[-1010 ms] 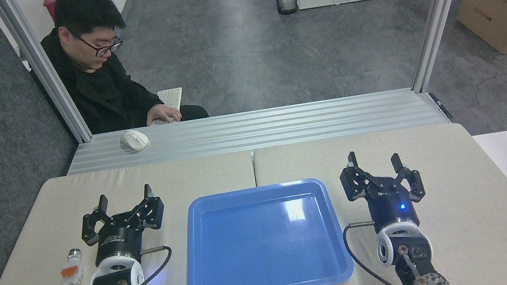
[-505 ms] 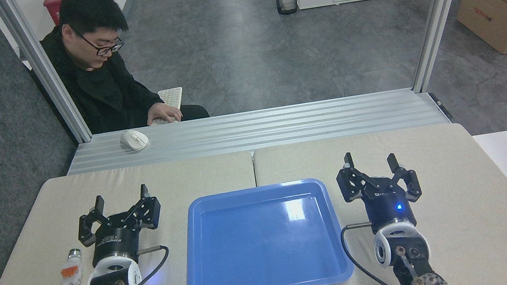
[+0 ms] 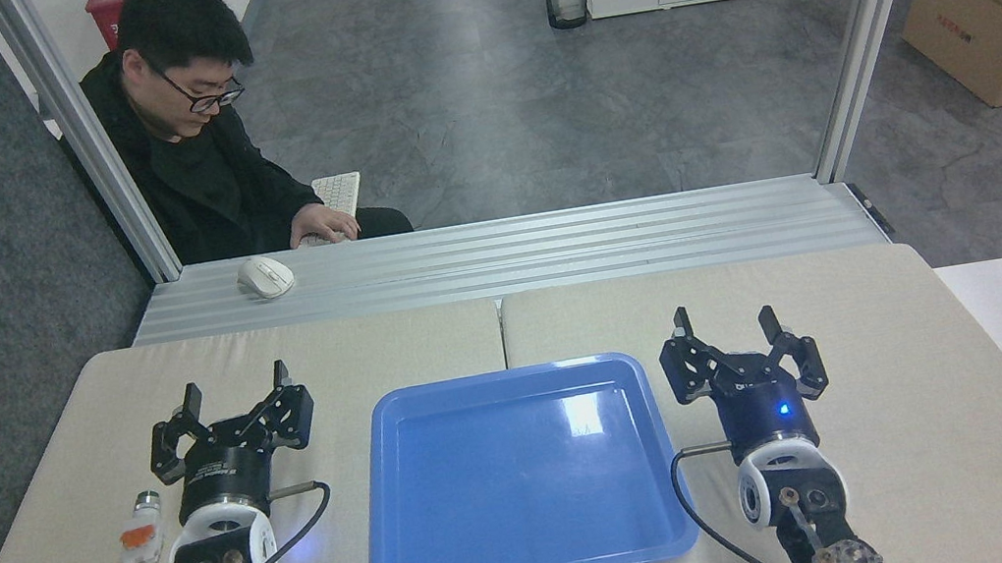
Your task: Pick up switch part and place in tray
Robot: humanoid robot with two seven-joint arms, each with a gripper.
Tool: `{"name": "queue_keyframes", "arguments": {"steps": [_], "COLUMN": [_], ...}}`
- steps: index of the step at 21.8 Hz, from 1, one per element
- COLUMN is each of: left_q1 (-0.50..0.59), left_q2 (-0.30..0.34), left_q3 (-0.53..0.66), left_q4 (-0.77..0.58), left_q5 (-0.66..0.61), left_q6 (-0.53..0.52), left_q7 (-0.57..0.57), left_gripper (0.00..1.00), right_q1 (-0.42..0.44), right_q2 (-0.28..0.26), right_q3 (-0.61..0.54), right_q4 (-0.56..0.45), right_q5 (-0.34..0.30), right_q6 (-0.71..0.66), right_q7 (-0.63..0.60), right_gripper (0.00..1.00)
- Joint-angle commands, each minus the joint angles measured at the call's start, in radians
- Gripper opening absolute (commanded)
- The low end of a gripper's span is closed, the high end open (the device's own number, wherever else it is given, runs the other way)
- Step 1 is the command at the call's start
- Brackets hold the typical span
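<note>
1. Compared with a second ago, both arms had crept a little toward the left and far side of the table; the person behind the rail had shifted their head slightly. The switch part and tray hadn't budged.
2. Left gripper sat spread wide, holding nothing, hovering over the beige table just left of the tray's far-left corner.
3. Right gripper was the same deal: fingers apart, nothing in them, just right of the tray's far-right corner, with a small blue light glowing on its body.
4. The switch part lay flat on the table near the left edge, just left of the left arm's white wrist, silver cap pointing to the far side, not touching anything.
5. The blue tray was in the middle between both arms, with nothing in it.
6. On the metal rail past the table sat a white mouse, and the person had a hand on a keyboard.
</note>
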Motion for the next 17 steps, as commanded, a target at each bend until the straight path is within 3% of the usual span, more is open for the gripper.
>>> {"name": "queue_keyframes", "arguments": {"steps": [1,17], "left_q1": [-0.007,-0.005], "left_q2": [0.012,0.026], "left_q3": [0.003,0.011], "left_q4": [0.001,0.000], "left_q5": [0.003,0.003], "left_q6": [-0.001,-0.001], "left_q7": [0.000,0.000], "left_gripper": [0.99,0.99], "right_q1": [-0.005,-0.008], "right_q2": [-0.005,-0.007], "right_q3": [0.011,0.011], "right_q4": [0.000,0.002], "right_q5": [0.005,0.005], "right_q6": [0.000,0.002], "right_q7": [0.027,0.050], "right_gripper": [1.00,1.00]}}
